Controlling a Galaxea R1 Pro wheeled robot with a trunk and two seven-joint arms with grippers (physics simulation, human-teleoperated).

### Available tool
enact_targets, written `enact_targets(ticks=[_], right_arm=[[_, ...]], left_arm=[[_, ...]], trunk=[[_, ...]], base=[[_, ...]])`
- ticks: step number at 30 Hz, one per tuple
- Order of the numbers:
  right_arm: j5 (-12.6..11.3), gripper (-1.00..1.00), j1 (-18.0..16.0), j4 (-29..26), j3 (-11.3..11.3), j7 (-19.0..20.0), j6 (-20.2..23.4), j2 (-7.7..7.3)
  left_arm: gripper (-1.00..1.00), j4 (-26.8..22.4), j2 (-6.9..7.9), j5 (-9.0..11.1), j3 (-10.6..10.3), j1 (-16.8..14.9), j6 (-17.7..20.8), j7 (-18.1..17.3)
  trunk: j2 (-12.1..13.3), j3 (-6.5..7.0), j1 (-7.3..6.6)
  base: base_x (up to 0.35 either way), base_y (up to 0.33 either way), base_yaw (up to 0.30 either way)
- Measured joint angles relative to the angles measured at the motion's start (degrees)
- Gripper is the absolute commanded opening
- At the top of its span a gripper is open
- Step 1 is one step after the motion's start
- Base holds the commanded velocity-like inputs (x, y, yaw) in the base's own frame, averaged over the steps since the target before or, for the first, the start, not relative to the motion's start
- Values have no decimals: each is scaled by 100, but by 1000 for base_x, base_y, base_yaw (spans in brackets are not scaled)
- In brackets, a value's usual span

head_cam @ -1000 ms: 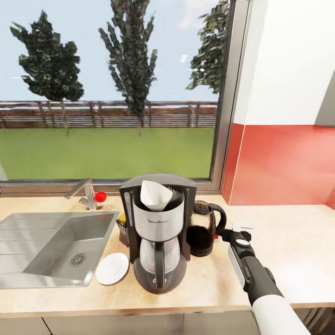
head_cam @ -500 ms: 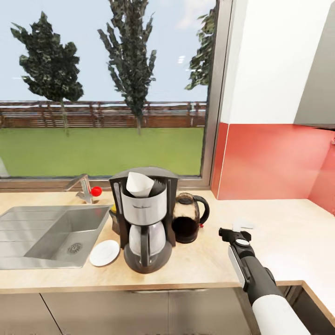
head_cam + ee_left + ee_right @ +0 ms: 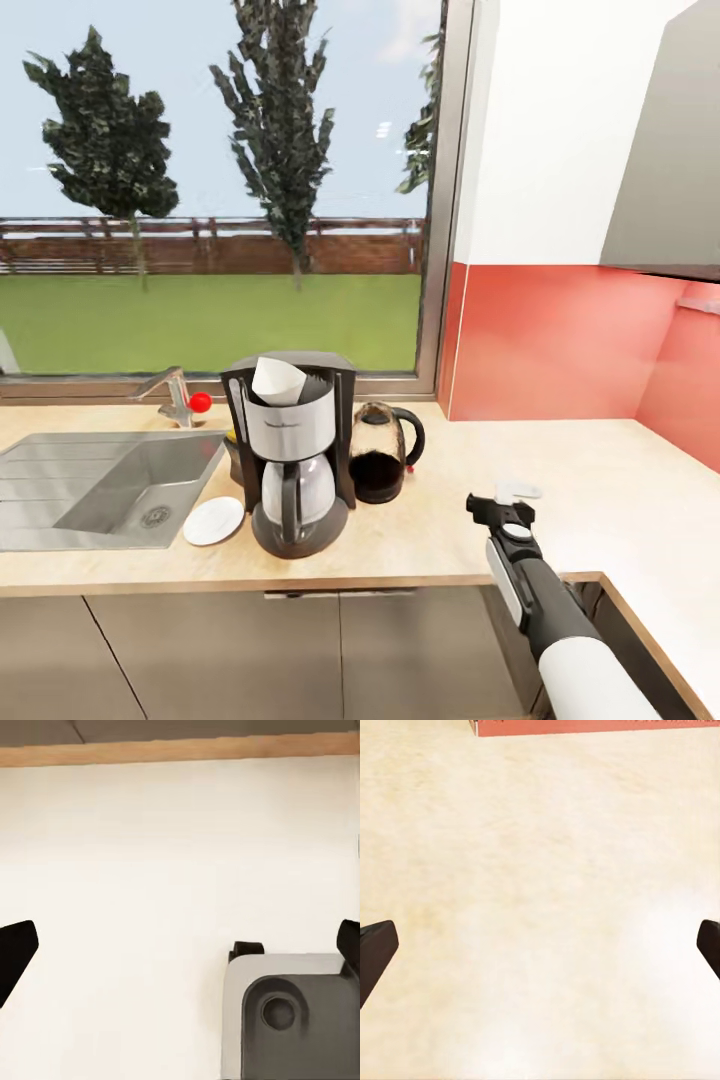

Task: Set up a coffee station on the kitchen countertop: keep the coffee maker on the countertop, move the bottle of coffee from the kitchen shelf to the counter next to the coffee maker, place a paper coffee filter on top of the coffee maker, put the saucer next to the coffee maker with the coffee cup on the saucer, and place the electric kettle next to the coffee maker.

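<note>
The coffee maker [image 3: 290, 455] stands on the kitchen countertop [image 3: 430, 540], with the white paper coffee filter [image 3: 276, 380] in its top. Close against its right is the electric kettle [image 3: 383, 462]. The saucer [image 3: 213, 520] lies bare at its left front. A yellow cap of the bottle of coffee [image 3: 233, 438] peeks from behind the machine's left side. My right gripper [image 3: 514, 491] hovers over bare counter right of the kettle; it is open [image 3: 540, 949]. My left gripper [image 3: 180, 949] is open over a pale surface. The coffee cup and kitchen shelf are out of view.
A steel sink [image 3: 100, 485] with a faucet [image 3: 172, 393] and red knob [image 3: 200, 402] lies left of the saucer. A window and red backsplash [image 3: 560, 345] back the counter, which turns a corner at the right. A grey wall cabinet [image 3: 670, 180] hangs at upper right.
The whole picture has shifted: the camera drew back and turned right, so the coffee maker, kettle and saucer look smaller and further left. My right arm keeps its place in view.
</note>
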Motion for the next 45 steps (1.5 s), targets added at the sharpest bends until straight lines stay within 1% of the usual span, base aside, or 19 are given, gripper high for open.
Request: enact_targets(ticks=[3, 6, 7, 8, 9, 11, 13, 14, 15, 17, 19, 23, 34, 37, 40, 43, 44, 45], right_arm=[[2, 100, 5, 464, 2, 7, -614, 0], [4, 100, 4, 925, 4, 17, -1127, 1], [4, 100, 8, 1135, 8, 18, -1326, 4], [6, 100, 9, 1210, 11, 16, -1396, 5], [5, 100, 12, 1414, 15, 5, -1600, 6], [6, 100, 14, 1722, 19, -3, -1979, 7], [7, 100, 15, 2017, 22, -13, -2480, 7], [6, 100, 15, 2185, 23, -23, -2835, 7], [7, 100, 15, 2283, 24, -28, -3038, 8], [7, 100, 15, 2438, 23, -39, -3335, 8], [3, 100, 15, 2537, 19, -50, -3517, 8], [0, 100, 15, 2577, 18, -55, -3596, 8], [-2, 100, 15, 2669, 20, -57, -3610, 7], [-3, 100, 16, 2943, 21, -50, -3605, 8], [-3, 100, 16, 3338, 20, -33, -3597, 12], [-1, 100, 16, 3893, 17, -13, -3596, 17], [-2, 100, 18, 4222, 11, -7, -3600, 14], [2, 100, 16, 4432, 14, -2, -3601, 14]], left_arm=[[100, -365, -17, 161, 31, 0, -514, -22], [100, -518, -13, 331, 40, 0, -1008, -42], [100, -574, -19, 392, 41, 0, -1242, -43], [100, -595, -24, 406, 42, 0, -1320, -45], [100, -655, -37, 433, 43, 0, -1500, -43], [100, -725, -49, 452, 44, 0, -1651, -40], [100, -814, -56, 461, 46, -1, -1720, -39], [100, -909, -57, 464, 53, -1, -1740, -37], [100, -962, -56, 464, 56, 0, -1748, -36], [100, -1021, -55, 469, 60, 1, -1759, -35], [100, -1050, -55, 503, 56, 1, -1768, -33], [100, -1068, -54, 550, 50, 1, -1771, -36], [100, -1165, -54, 569, 49, 0, -1770, -28], [100, -1164, -59, 569, 52, 1, -1768, -27], [100, -1166, -62, 569, 57, 1, -1771, -31], [100, -1162, -68, 569, 55, 1, -1769, -30], [100, -1161, -78, 569, 54, 1, -1768, -29], [100, -1160, -88, 569, 57, 1, -1766, -29]], trunk=[[0, 0, 0], [0, -1, 0], [0, -1, 0], [0, -1, 0], [0, -1, 0], [0, -1, 0], [1, -1, 0], [1, 0, 2], [0, 0, 2], [1, 0, 2], [0, 0, 3], [0, 0, 2], [1, 0, 2], [1, 0, 2], [1, -1, 2], [-1, -1, 0], [0, -2, 0], [0, -1, 0]], base=[[-9, -3, 0], [-2, -1, 0], [0, 0, 0], [0, 0, 0], [0, 0, 0], [0, 0, 0], [-124, 41, 0], [-236, 96, 0], [-267, 122, 0], [-290, 152, 0], [-290, 195, 0], [-285, 218, 0], [-273, 233, 0], [-250, 235, 0], [-223, 215, 0], [-116, 109, 0], [-38, 36, 0], [-24, 23, 0]])
